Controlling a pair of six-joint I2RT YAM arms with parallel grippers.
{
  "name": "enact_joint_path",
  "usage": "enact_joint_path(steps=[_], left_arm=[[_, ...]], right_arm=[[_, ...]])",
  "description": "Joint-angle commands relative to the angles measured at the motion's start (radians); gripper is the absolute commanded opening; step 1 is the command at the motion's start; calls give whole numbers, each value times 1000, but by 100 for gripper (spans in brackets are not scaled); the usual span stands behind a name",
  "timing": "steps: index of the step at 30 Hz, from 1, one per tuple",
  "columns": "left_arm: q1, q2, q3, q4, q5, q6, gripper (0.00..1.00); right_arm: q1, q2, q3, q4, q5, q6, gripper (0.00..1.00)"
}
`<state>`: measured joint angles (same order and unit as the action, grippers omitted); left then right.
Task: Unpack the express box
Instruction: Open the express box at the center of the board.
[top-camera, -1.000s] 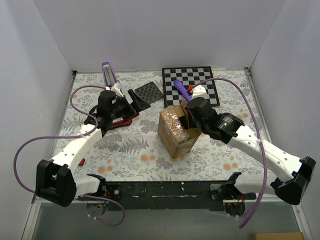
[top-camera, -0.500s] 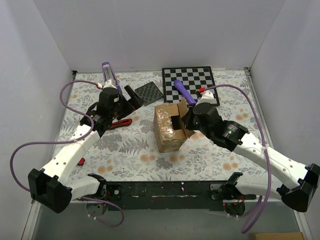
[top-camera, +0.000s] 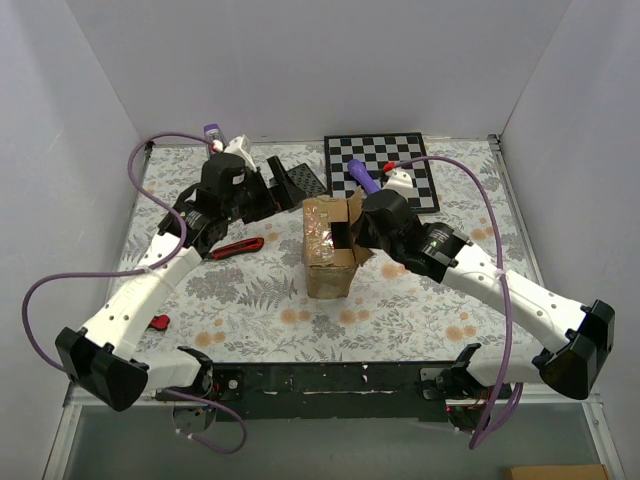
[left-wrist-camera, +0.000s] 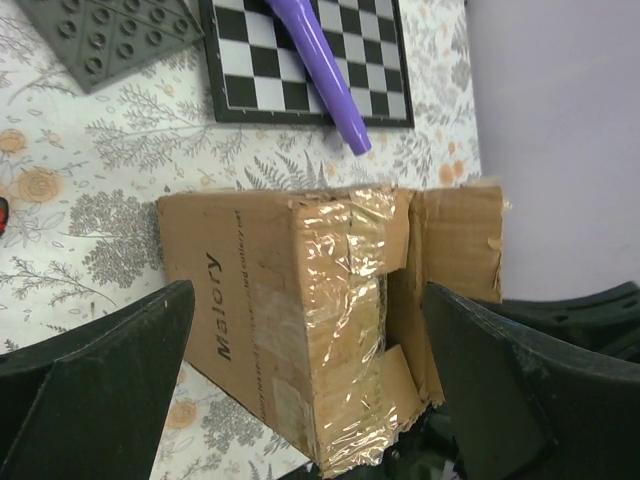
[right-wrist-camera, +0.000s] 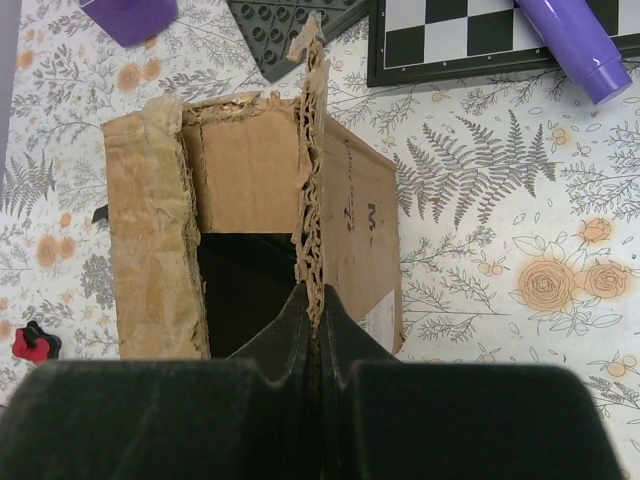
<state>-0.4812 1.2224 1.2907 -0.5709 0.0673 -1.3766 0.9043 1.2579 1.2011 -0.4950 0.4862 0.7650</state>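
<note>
The express box (top-camera: 328, 262) is a brown carton with glossy tape, standing mid-table with its top torn open. My right gripper (top-camera: 352, 232) is shut on the edge of a raised flap at the box's right side. In the right wrist view the gripper (right-wrist-camera: 316, 298) pinches the ragged flap edge (right-wrist-camera: 314, 150), and the box (right-wrist-camera: 355, 225) is dark inside. My left gripper (top-camera: 272, 190) hangs open just behind and left of the box. Seen from the left wrist, the taped box (left-wrist-camera: 300, 300) lies beyond the wide-apart fingers (left-wrist-camera: 100, 390) of that gripper (left-wrist-camera: 307, 292), untouched.
A chessboard (top-camera: 385, 165) lies at the back with a purple cylinder (top-camera: 362, 177) on it. A grey studded plate (top-camera: 300, 180) lies behind the box. A red-handled tool (top-camera: 238, 247) lies left of the box and a small red piece (top-camera: 160, 322) near the left arm. White walls enclose the table.
The box has slid left and back and turned, drawn along by my right gripper on its flap. My left gripper has risen.
</note>
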Motion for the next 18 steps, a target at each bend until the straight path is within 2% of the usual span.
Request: enact_joint_path(steps=[1, 7, 13, 18], left_arm=[[-98, 60, 84, -128, -15, 116, 98], [-207, 178, 231, -273, -230, 166, 98], [-322, 294, 341, -403, -470, 151, 98], [-341, 325, 343, -423, -524, 145, 98]], right_arm=[[2, 35, 51, 9, 51, 16, 1], [2, 70, 75, 6, 64, 0, 1], [2, 90, 83, 9, 61, -4, 1], [2, 92, 84, 7, 61, -10, 1]])
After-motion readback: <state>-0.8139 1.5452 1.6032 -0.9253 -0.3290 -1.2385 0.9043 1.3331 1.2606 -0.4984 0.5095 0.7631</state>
